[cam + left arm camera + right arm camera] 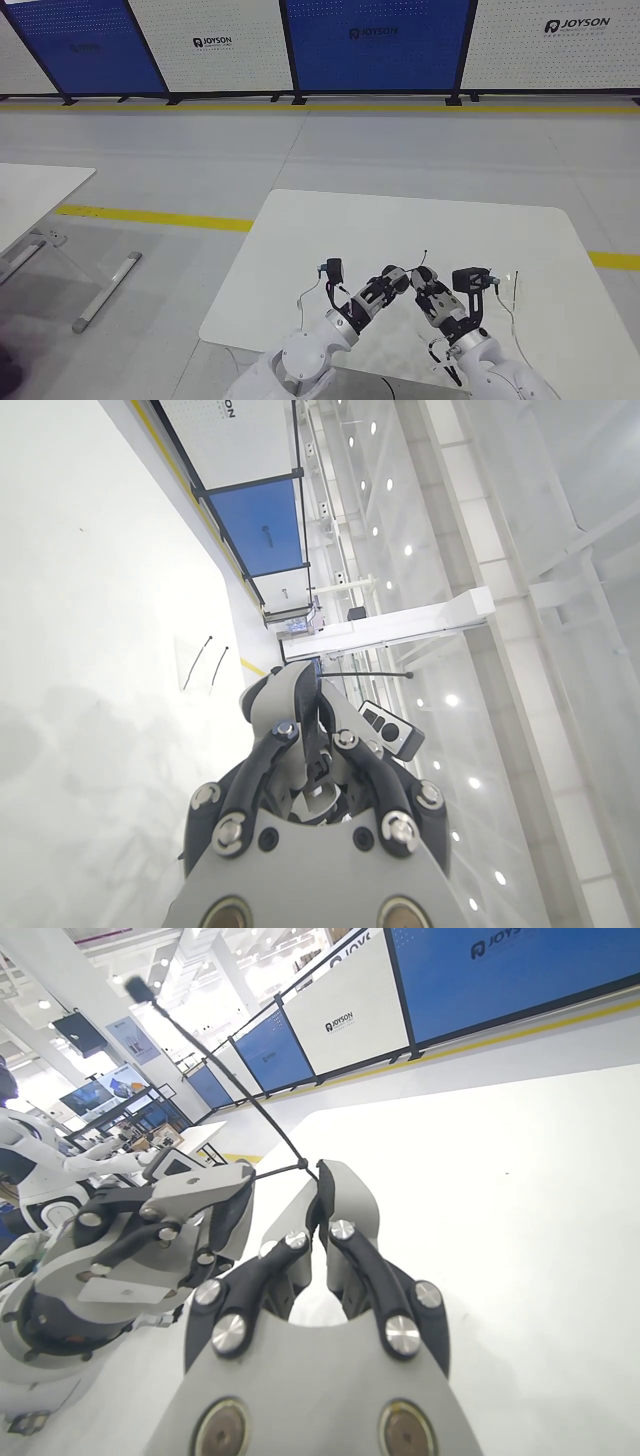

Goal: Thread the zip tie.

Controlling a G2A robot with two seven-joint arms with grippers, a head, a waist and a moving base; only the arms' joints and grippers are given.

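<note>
Both grippers meet above the white table's [400, 215] front part. My left gripper [312, 672] is shut on a black zip tie [365, 674]; a short length of it sticks out from the fingertips and ends in a small head [410, 674]. My right gripper [317, 1175] is shut on a long black zip tie strand [235, 1078] that rises to a blocky end [137, 988]. A thin strand runs from the left gripper [247, 1183] to a small head [301, 1163] right at the right fingertips. I cannot tell whether the strand passes through that head.
Two spare black zip ties [197, 667] lie side by side on the table beyond the grippers, toward its right side [515, 290]. Another white table [30, 195] stands off to the left. Blue and white panels [380, 45] line the back.
</note>
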